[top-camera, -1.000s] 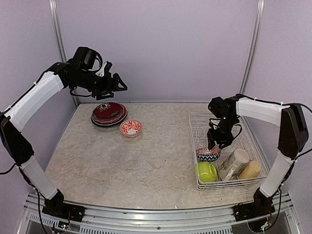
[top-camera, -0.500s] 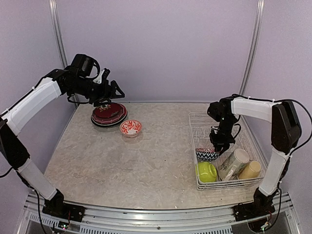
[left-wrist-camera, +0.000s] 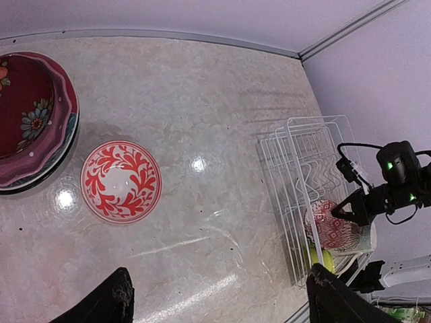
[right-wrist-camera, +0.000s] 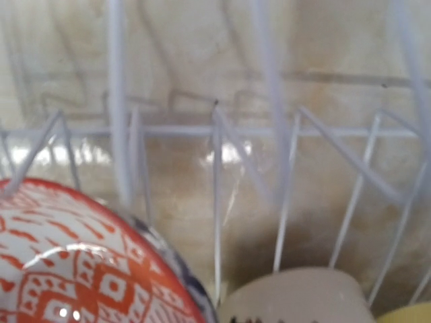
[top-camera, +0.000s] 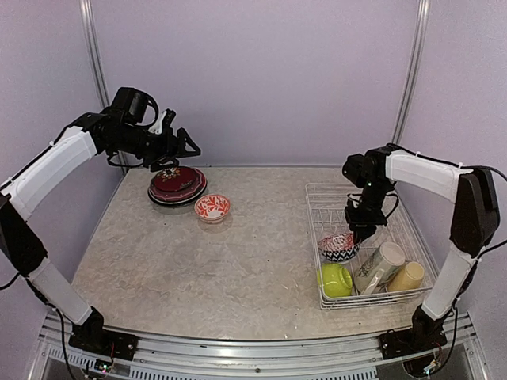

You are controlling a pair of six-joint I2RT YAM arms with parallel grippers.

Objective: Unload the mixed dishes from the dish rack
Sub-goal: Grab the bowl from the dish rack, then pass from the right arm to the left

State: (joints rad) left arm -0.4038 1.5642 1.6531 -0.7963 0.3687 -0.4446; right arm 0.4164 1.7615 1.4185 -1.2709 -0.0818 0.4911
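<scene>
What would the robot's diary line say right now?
left hand: open, raised near plate stack | right hand: at tilted blue-chevron bowl in dish rack

Marbled table (top-camera: 174,261) bears plate stack (top-camera: 176,184), red-patterned bowl (top-camera: 212,207), dish rack (top-camera: 329,207).

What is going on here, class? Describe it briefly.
One arm is emptying the dish rack. Stacked plates and a red-patterned bowl sit on the table. The right end effector is down in the rack at the rim of the blue-chevron bowl, beside a lime-green bowl, a cream mug and a yellow mug. The left end effector hovers open, high near the plates.
</scene>
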